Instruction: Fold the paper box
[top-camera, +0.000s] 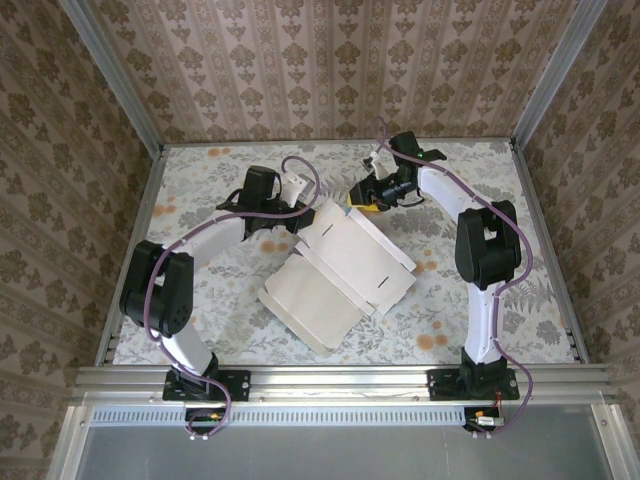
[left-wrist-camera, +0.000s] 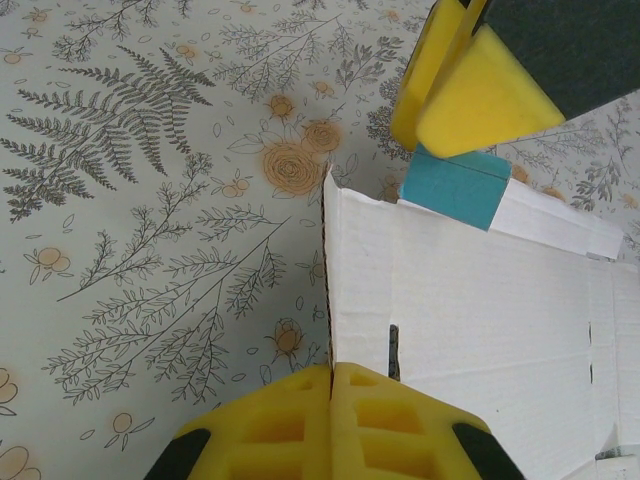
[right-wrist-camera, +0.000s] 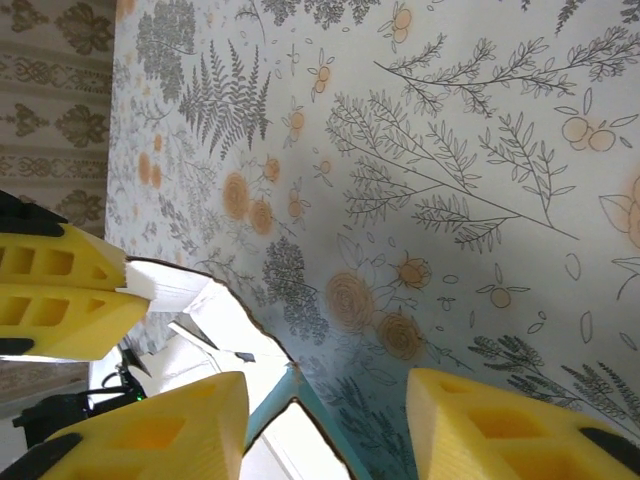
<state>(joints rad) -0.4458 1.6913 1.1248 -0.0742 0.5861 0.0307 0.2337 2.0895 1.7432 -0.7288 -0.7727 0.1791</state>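
Left pincer (left-wrist-camera: 330, 372) is fully closed, its two yellow pads (left-wrist-camera: 270, 430) pressed together on the edge of the paper box (top-camera: 340, 268), so that the thin card runs straight into the seam between them. Seen from above, this pincer reaches in from the left and meets the box at its far left corner. Right pincer (right-wrist-camera: 328, 385) has its jaws apart. A turquoise-edged corner of the card sits in the gap, closer to one yellow finger than the other, and I cannot tell whether either finger touches it. From above, the right arm curls in from the far right, with its pincer at the far corner of the box, near the left pincer. In the left wrist view the right pincer's yellow fingers hang just above a turquoise flap (left-wrist-camera: 455, 185) that stands up from the sheet.

The paper box lies in the middle of the bench (top-camera: 190, 170), between the two arms, turned at an angle to the bench edges. Its white inside faces up. It is a creased, tabbed sheet, with some side flaps raised a little and narrow slots cut into it. The bench is covered with a pale print of ferns and orange flowers. Brown patterned walls (top-camera: 320, 60) close in the bench on three sides.
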